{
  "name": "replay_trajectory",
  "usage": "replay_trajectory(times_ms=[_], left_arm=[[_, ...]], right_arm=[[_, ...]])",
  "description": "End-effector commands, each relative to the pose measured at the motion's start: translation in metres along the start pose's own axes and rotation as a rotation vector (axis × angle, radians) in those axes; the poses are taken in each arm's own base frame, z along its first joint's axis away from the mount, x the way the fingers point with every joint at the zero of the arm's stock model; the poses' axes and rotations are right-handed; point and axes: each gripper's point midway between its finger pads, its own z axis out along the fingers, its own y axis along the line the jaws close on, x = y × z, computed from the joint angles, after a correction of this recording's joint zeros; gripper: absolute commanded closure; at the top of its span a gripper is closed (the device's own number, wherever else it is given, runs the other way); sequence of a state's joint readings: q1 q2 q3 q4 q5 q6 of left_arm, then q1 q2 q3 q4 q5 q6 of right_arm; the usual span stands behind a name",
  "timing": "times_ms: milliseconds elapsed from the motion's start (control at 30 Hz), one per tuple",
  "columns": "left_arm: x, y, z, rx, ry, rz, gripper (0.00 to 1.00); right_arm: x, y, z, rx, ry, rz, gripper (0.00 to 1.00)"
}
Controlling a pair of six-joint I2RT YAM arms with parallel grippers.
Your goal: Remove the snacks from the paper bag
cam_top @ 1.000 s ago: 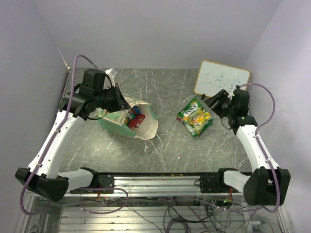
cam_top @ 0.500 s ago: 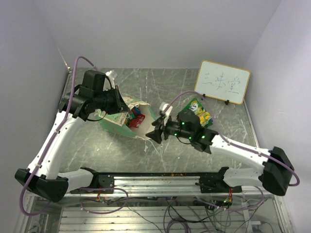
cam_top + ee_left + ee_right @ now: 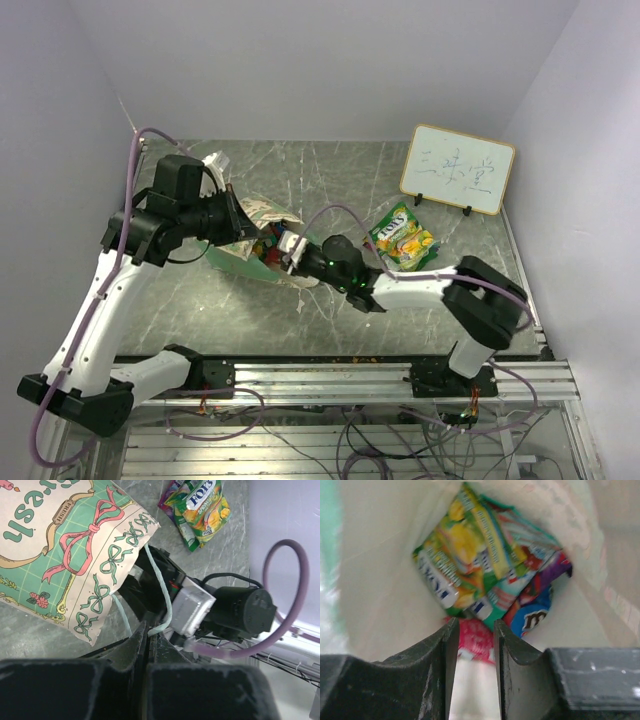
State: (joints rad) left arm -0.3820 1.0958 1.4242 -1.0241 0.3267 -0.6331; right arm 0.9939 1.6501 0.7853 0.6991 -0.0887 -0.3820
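Note:
The mint-green paper bag [image 3: 238, 256] lies on its side, mouth towards the right; it also shows in the left wrist view [image 3: 75, 545]. My left gripper [image 3: 232, 216] is shut on its thin string handle [image 3: 161, 587], pinched at the fingertips [image 3: 146, 630]. My right gripper [image 3: 291, 251] is open inside the bag mouth. In the right wrist view its jaws [image 3: 473, 630] frame a pink-red packet [image 3: 479, 639], with a green-yellow packet [image 3: 462, 555] and a purple-blue packet [image 3: 540, 612] deeper in. Green-yellow snack packets [image 3: 402, 237] lie on the table outside the bag.
A white framed whiteboard [image 3: 458, 168] stands at the back right. The right arm [image 3: 420, 285] stretches across the middle of the grey table [image 3: 330, 180] towards the bag. Walls close in on the left, back and right.
My right arm has swung from the whiteboard across the table, and its gripper has gone into the bag mouth. My left arm has shifted slightly, still holding the bag.

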Motion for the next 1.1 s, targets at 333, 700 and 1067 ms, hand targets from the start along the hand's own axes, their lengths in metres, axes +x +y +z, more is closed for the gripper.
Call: replay_trajectory(times_ms=[333, 700, 1067], left_arm=[[-0.004, -0.014, 0.005, 0.063, 0.026, -0.027, 0.93], [0.004, -0.008, 0.000, 0.046, 0.038, -0.012, 0.93], [0.004, -0.009, -0.003, 0.037, 0.039, -0.024, 0.93]], right_arm=[[-0.019, -0.084, 0.046, 0.566, -0.176, 0.004, 0.74], [0.008, -0.081, 0.078, 0.511, -0.179, 0.048, 0.72], [0.033, -0.071, 0.104, 0.397, -0.197, 0.106, 0.62]])
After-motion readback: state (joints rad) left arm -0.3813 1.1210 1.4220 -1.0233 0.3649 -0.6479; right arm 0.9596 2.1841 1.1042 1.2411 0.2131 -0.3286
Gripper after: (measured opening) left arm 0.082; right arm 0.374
